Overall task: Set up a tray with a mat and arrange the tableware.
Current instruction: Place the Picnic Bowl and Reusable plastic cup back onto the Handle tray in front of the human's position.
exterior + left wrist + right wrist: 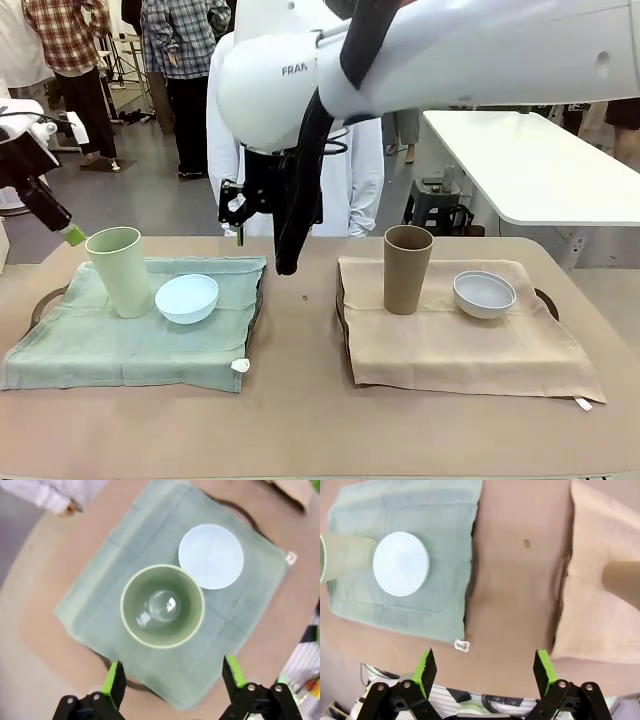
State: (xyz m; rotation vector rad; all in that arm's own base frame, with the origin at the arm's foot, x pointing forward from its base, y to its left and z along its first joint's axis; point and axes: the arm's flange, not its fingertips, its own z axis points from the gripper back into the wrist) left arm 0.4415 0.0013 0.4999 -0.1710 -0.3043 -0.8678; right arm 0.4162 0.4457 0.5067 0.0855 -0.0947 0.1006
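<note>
**Operator:** How will the tableware handle, and where do I grab it?

**Spotter:** You'd likely find the pale green cup (162, 605) light, stiff and a bit slick, being tall smooth plastic. Pinch it across the wall near the rim, or it may tip. The light blue bowl (187, 298) is shallow and low, so take it by the rim edge; I'd guess it slides on cloth.

**Operator:** Where does everything sit?

**Spotter:** In the front view, the green cup stands upright on the green mat (95, 345), with the blue bowl just beside it at its 3 o'clock. The brown cup (407, 268) stands on the beige mat (480, 355), with the whitish-blue bowl (484, 294) near it at 3 o'clock. Dark tray handles peek out from under both mats.

**Operator:** And your read on my grippers?

**Spotter:** Your left gripper (172, 677) hangs above the green cup, jaws wide apart and holding nothing. Your right gripper (482, 667) is likewise spread wide and empty, over the bare table (520, 580) between the mats.

**Operator:** Anything fragile?

**Spotter:** Probably not; the mats are soft and will bunch if dragged.
</note>
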